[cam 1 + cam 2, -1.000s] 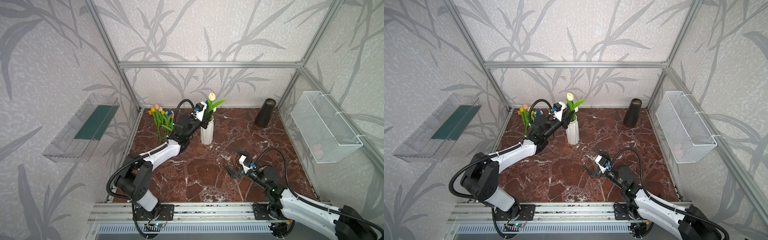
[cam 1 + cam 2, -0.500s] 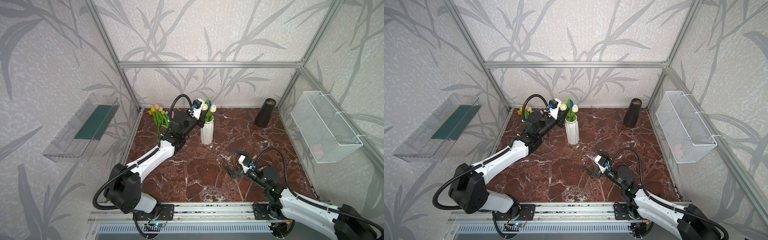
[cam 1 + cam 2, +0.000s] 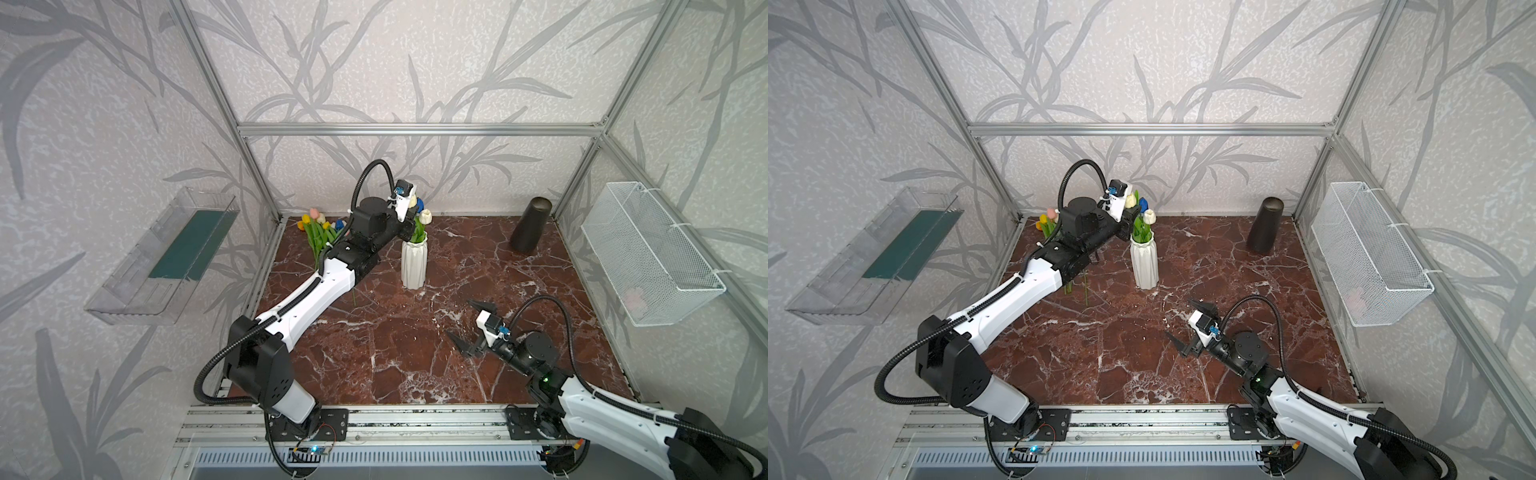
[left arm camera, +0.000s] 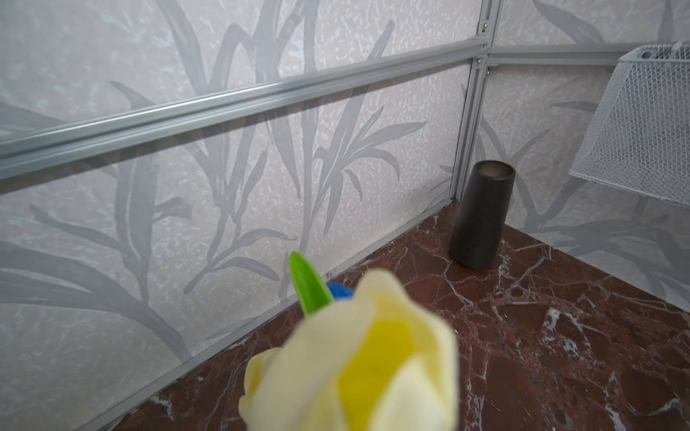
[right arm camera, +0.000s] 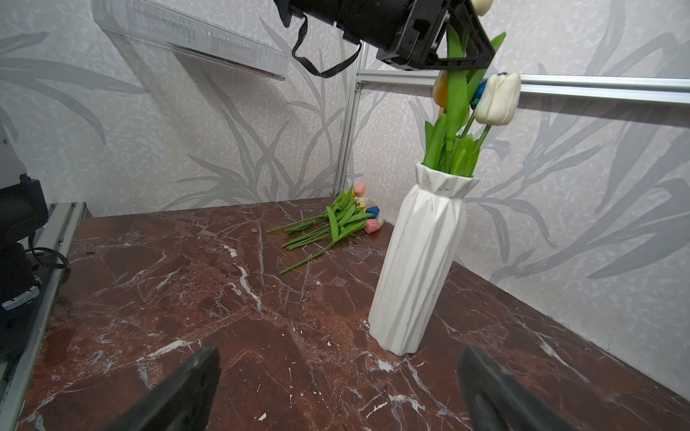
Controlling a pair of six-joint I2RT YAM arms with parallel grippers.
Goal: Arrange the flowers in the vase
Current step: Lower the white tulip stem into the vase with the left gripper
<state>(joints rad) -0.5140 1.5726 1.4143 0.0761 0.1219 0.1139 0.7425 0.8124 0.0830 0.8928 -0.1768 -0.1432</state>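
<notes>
Red-brown veined marble tabletop and grey leaf-print walls frame the scene. On the left wall hangs a clear acrylic shelf. At the back left corner, a loose bunch of artificial tulips, green-stemmed with pink, yellow and blue heads, lies flat on the marble. The left arm partly hides it in both top views. Just right of it, the left gripper hovers over a white faceted ceramic vase. Its jaws appear to pinch the green stem of a cream-yellow artificial tulip. White, blue and orange heads already stand in the vase; how deep the held stem sits cannot be seen. Lower right of centre, the right gripper hangs above the marble, jaws spread wide, holding nothing. A dark tapered cylinder stands at the back right. A white wire-mesh basket on the right wall holds something pale, too blurred to name. The tulips look light, with bendy stems and soft heads; mid-stem, below the leaves, seems the safest hold.
</notes>
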